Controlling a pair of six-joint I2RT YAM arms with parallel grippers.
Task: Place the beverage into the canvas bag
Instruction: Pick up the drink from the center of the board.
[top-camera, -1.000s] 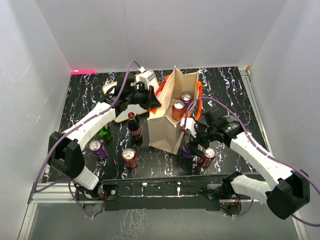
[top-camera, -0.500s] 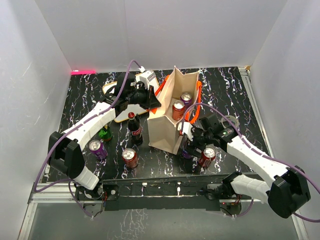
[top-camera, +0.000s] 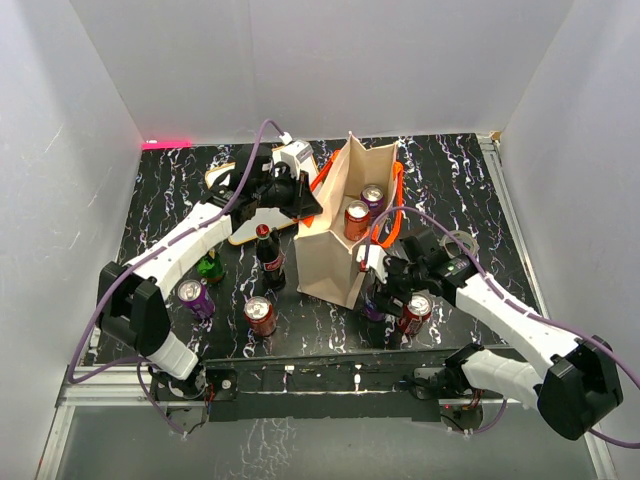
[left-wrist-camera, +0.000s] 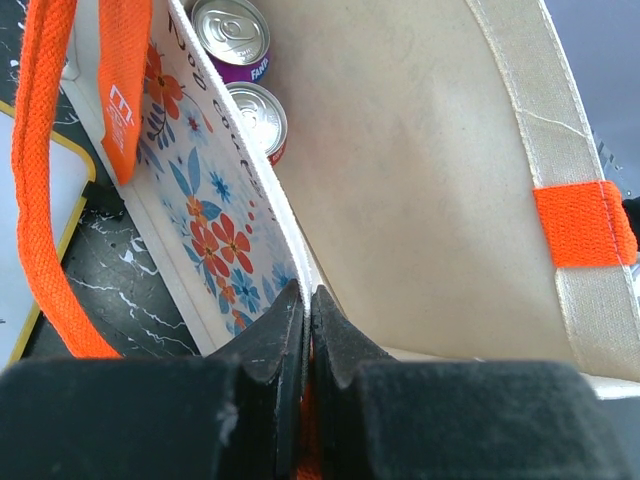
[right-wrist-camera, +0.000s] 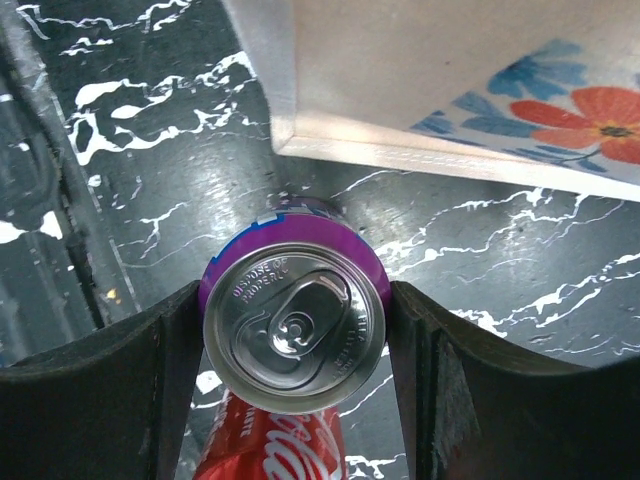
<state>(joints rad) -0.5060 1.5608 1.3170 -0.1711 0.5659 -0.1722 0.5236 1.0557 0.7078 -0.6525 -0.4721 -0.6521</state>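
Observation:
The canvas bag (top-camera: 335, 258) stands upright mid-table, with a red can (top-camera: 356, 219) and a purple can (top-camera: 372, 196) inside. My left gripper (top-camera: 303, 205) is shut on the bag's left rim (left-wrist-camera: 290, 262), the two fingers pinching the fabric beside the orange handle (left-wrist-camera: 45, 180). In front of the bag's right corner stands the beverage, a purple can (right-wrist-camera: 295, 330). My right gripper (right-wrist-camera: 295, 292) reaches down over it, with a finger pressed to each side. A red can (right-wrist-camera: 275, 445) stands just to the right of it.
A cola bottle (top-camera: 268, 256), a green bottle (top-camera: 210, 267), a purple can (top-camera: 194, 297) and a red can (top-camera: 260, 316) stand left of the bag. A white framed board (top-camera: 240, 218) lies behind them. A clear ring (top-camera: 458, 243) sits at the right.
My right gripper has moved left and lower over the purple can, and its fingers have narrowed onto the can's sides. The left arm and the bag have stayed put.

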